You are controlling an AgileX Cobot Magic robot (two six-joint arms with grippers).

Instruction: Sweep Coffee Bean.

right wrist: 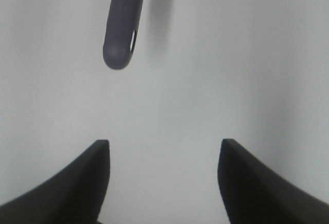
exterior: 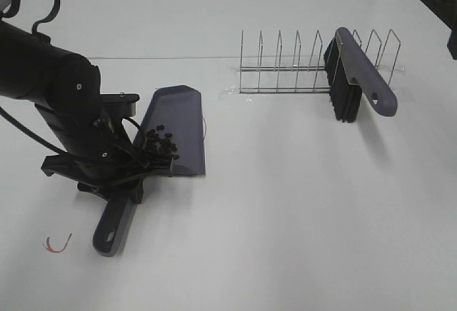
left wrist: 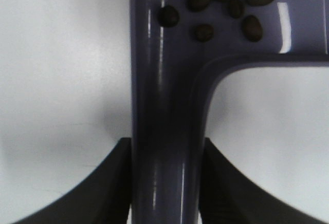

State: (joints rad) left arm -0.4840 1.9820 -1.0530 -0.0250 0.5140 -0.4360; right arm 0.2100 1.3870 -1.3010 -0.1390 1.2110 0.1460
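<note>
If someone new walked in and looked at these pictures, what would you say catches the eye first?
Probably the left gripper, shut on the handle of the purple dustpan at the left of the table, with the coffee beans lying in the pan. Next comes the matching brush, propped in the wire rack at the back right. The right gripper hangs open over bare table, beside the tip of the brush's handle.

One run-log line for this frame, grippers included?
left gripper: shut on dustpan handle | coffee beans: in dustpan | brush: on rack | right gripper: open, empty
</note>
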